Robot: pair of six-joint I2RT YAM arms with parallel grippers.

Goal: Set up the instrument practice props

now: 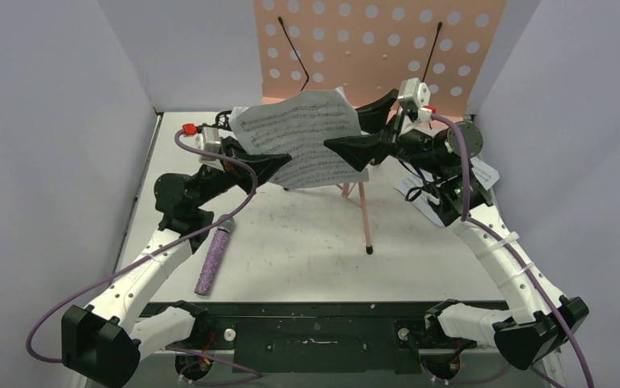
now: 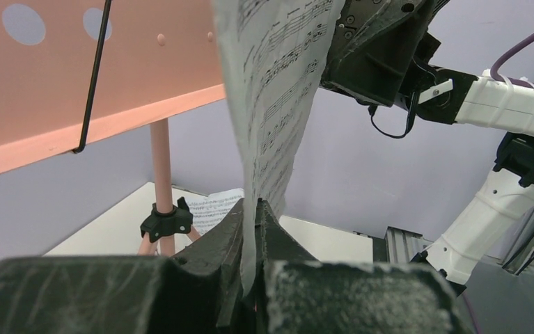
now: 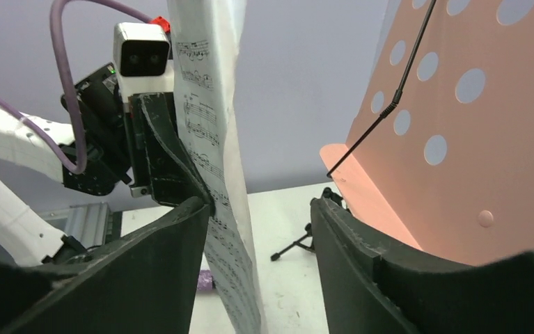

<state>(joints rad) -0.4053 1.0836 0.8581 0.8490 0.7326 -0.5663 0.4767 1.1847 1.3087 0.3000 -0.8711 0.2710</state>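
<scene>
**Sheet (image 1: pixel 302 137) held on edge above the table (image 1: pixel 306 250) by the left gripper (image 2: pixel 255 209)**

Microphone (image 1: pixel 212 260) lies flat on the table at far left, beside the left arm, touched by neither gripper; left gripper fingers are together, clamped on the sheet's lower left edge; sheet stands upright in front of the pink stand (image 1: pixel 371 48), apart from its perforated desk; right gripper (image 3: pixel 260 209) has its fingers apart, one on each side of the sheet's right part, one finger close against the paper, contact cannot be told; small black tripod (image 3: pixel 293 245) stands on the table beyond; further pages (image 1: pixel 414 192) lie at far right, partly under the right arm.
</scene>
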